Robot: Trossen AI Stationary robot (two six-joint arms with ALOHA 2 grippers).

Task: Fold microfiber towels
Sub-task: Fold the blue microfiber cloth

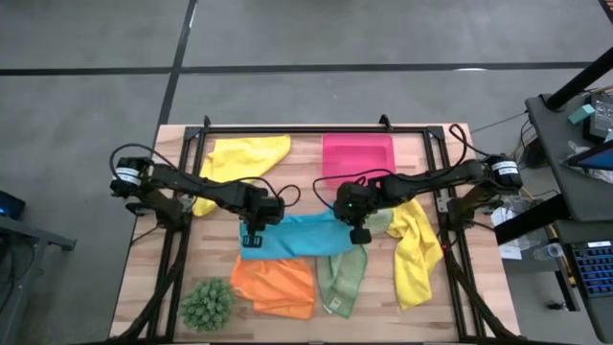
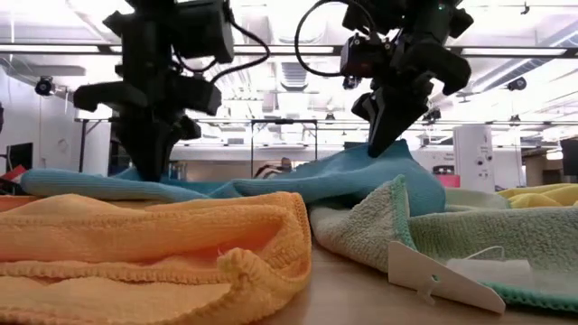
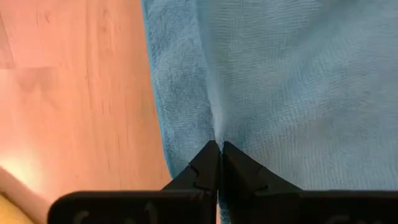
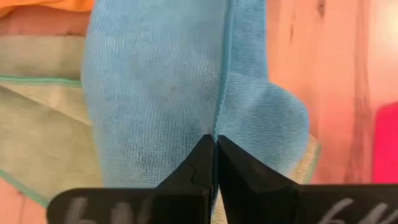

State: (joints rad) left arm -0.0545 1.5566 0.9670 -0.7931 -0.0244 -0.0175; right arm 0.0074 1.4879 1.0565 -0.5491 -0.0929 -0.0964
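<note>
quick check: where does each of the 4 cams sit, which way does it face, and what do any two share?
High: overhead, straight down; both arms over the table.
Low: table height, level toward the room; arms drop in from above.
Left wrist: on the left gripper, jaws shut on the blue towel.
Right wrist: on the right gripper, pinching that towel.
Shared: all four show the blue towel; high and low show both arms.
</note>
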